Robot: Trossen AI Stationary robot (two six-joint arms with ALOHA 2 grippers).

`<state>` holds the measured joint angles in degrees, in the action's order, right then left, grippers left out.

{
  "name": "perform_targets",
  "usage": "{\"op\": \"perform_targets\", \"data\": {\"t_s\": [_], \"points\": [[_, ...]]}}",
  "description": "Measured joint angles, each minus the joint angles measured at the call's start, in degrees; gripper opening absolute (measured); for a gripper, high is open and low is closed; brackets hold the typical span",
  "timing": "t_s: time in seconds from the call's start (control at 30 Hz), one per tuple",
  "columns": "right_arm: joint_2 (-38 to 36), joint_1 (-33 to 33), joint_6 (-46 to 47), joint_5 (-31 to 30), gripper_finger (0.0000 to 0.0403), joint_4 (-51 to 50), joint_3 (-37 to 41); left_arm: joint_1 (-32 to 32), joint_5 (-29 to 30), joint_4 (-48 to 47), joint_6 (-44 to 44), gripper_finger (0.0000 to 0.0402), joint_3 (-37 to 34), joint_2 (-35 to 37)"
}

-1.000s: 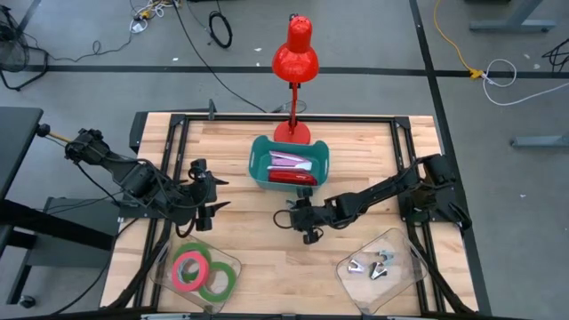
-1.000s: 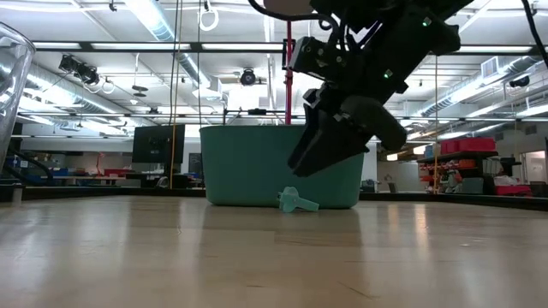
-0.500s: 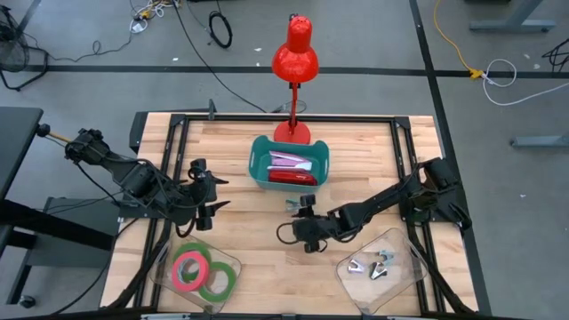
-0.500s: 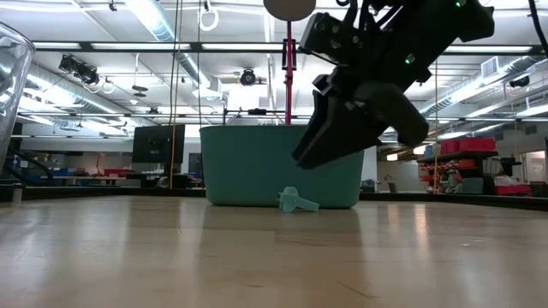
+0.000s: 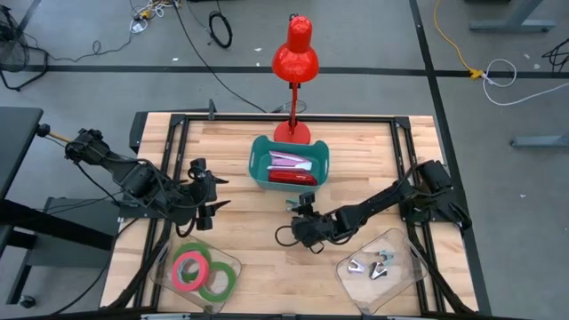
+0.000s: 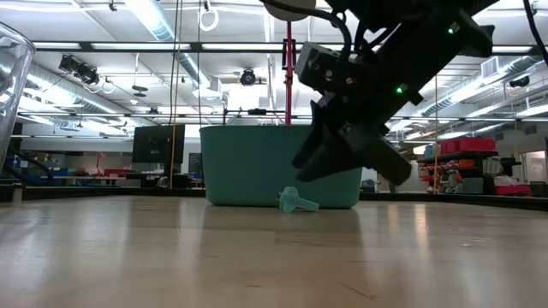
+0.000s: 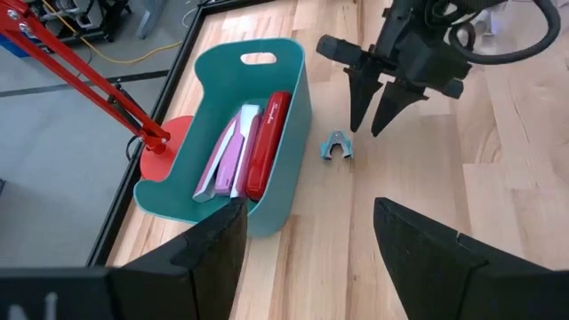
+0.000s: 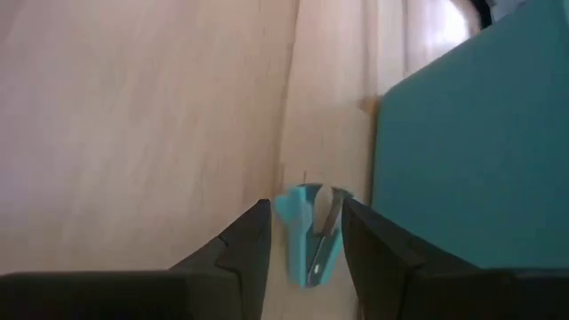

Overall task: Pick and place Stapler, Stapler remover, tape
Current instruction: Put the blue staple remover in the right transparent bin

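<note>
Grey floor, loose cables, ceiling striplights

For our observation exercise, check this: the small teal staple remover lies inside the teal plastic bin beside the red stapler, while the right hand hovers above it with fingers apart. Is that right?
Not quite. The small teal staple remover lies on the wooden table, just outside the teal plastic bin; the left wrist view shows it. The red stapler is in the bin, and the right hand does hover above the remover, fingers apart.

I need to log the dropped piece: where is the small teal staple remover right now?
The staple remover lies on the wooden table, just outside the teal bin near the middle of its front side in the high view, with the right gripper hovering open beside it.
</note>
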<state>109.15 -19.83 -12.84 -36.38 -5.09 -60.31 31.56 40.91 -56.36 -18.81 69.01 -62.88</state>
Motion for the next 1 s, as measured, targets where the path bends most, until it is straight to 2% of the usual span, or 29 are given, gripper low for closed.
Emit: {"op": "perform_targets", "data": {"t_s": [0.5, 0.67, 1.0], "points": [[0.2, 3.4, -1.6, 1.5, 0.0139, 2.3, 0.0, 0.0, 0.0, 0.0, 0.0, 0.0248, 0.0, 0.0], [1.4, 3.7, -2.4, 3.7, 0.0139, 2.6, -0.1, 0.0, 0.0, 0.0, 0.0, 0.0248, 0.0, 0.0], [4.1, 4.3, -2.3, 3.0, 0.0139, 3.2, 0.0, 0.0, -0.1, 0.0, 0.0, 0.0248, 0.0, 0.0]]}}
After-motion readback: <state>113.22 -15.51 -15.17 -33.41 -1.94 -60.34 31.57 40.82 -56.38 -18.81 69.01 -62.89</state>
